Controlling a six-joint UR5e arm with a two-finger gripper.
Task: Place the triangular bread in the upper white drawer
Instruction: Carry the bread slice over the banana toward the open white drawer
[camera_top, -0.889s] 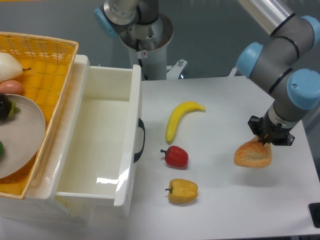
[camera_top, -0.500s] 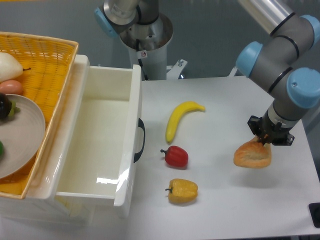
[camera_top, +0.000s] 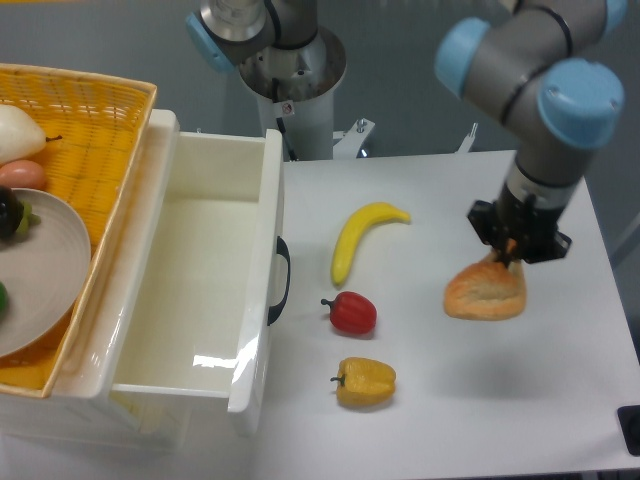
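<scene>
Golden-brown and crusty, the triangular bread (camera_top: 485, 291) is seen hanging well above the table (camera_top: 440, 420) at the right, its shadow thrown below it, well apart from the upper white drawer (camera_top: 200, 290) at the left. It is held by its far tip, presumably so that it can be carried across. The gripper (camera_top: 515, 252) is pinched narrowly on that tip. The banana (camera_top: 358, 236), red pepper (camera_top: 351, 312) and yellow pepper (camera_top: 365, 381) lie between bread and drawer.
</scene>
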